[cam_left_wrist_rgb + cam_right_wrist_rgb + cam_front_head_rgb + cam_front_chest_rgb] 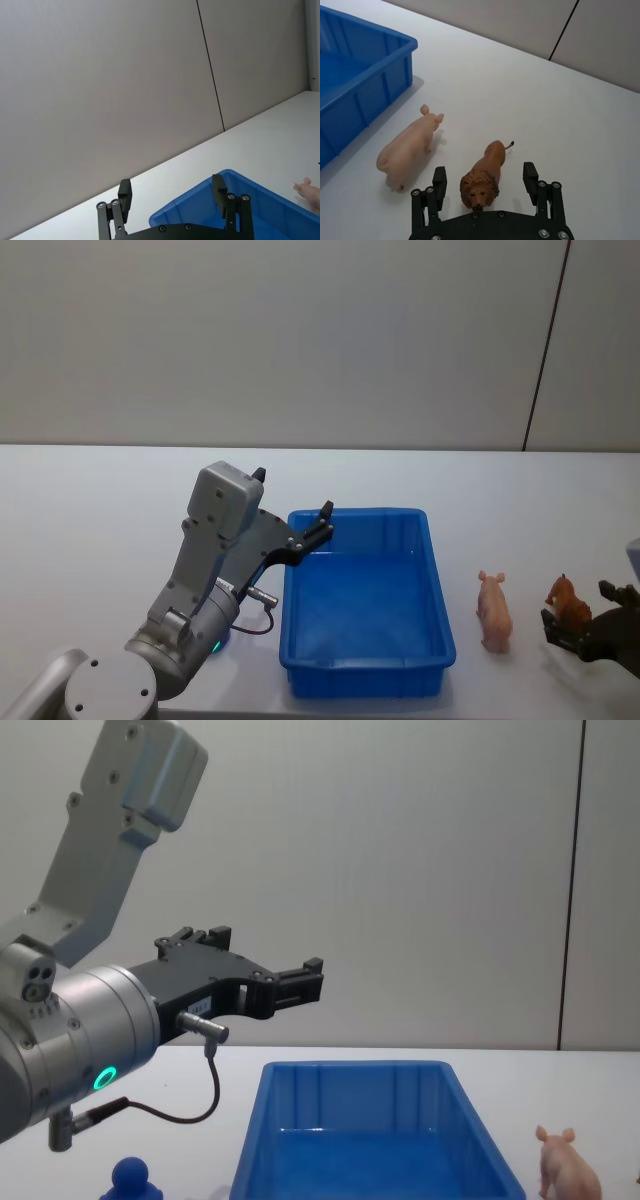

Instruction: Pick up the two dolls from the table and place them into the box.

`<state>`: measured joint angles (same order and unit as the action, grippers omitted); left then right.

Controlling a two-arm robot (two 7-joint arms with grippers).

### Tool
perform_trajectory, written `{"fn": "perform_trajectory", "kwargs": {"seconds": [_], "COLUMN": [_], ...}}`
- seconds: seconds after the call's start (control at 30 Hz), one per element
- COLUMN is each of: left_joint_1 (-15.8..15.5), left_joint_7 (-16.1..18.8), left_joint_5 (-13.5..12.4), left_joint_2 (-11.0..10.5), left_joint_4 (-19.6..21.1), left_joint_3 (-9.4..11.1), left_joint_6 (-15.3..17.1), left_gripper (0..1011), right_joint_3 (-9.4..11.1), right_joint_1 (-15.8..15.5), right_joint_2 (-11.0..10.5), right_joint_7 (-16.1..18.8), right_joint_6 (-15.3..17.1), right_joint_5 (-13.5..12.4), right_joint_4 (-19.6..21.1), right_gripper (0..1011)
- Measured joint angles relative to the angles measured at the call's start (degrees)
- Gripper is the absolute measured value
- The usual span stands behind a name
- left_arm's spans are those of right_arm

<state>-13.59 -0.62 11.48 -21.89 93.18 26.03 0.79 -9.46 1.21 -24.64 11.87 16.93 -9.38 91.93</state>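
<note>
White tabletop [100,540], box [355,512] empty: nothing placed yet, pig [494,612] and lion [482,180] standing at its 3 o'clock. The right tool [485,170], wide open, straddles the lion ungripped; the left tool [171,182] hangs open, empty, above the box's 10 o'clock corner.

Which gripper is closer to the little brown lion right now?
Right. The right gripper is open with a finger on each side of the lion. The left gripper hangs open above the far left corner of the blue box, which lies between them.

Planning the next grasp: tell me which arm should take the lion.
Right. The right pincer is open, straddling the lion; the left pincer hangs above a corner of the box.
</note>
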Motion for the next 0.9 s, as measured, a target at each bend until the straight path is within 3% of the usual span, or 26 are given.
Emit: {"fn": "perform_trajectory", "kwargs": {"seconds": [0.37,0.6,0.9], "left_joint_1": [0.0,0.0,0.0], "left_joint_7": [0.0,0.0,0.0], "left_joint_5": [0.0,0.0,0.0], "left_joint_2": [0.0,0.0,0.0], "left_joint_4": [0.0,0.0,0.0], "left_joint_3": [0.0,0.0,0.0], "left_joint_6": [0.0,0.0,0.0], "left_gripper": [1004,1004,1004], "right_joint_3": [-0.17,-0.19,0.08], "right_joint_1": [1.23,1.73,1.8], "right_joint_2": [0.61,0.84,1.02], "right_joint_7": [0.57,1.2,0.97], "right_joint_6": [2.18,3.05,1.92], "right_joint_5": [0.25,-0.07,-1.35], "right_joint_4": [-1.6,-2.06,-1.49], "right_gripper": [716,461,430]}}
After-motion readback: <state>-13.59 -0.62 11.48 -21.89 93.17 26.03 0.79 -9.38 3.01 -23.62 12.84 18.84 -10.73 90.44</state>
